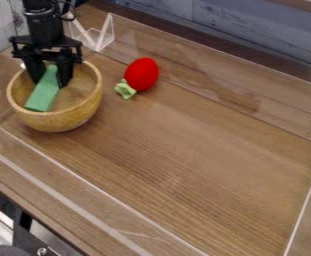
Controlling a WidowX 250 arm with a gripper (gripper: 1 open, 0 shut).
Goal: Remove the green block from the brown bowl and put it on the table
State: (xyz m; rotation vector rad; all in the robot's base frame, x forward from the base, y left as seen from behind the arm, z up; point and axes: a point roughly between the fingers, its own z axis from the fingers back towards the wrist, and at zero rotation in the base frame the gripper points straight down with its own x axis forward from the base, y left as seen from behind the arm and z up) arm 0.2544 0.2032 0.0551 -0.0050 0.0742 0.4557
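The brown bowl (67,120) stands at the table's (198,160) far left. Inside it the light-green block (43,97) leans against the left wall, its upper end toward the back. My black gripper (48,76) points straight down into the bowl. Its two fingers (66,72) press on either side of the block's upper end, so the gripper is shut on the block. The block's lower end still rests in the bowl.
A red strawberry toy (142,72) with a green stem lies just right of the bowl. Clear acrylic walls (102,35) edge the tabletop, close behind and to the left of the bowl. Bare wood stretches to the right and front.
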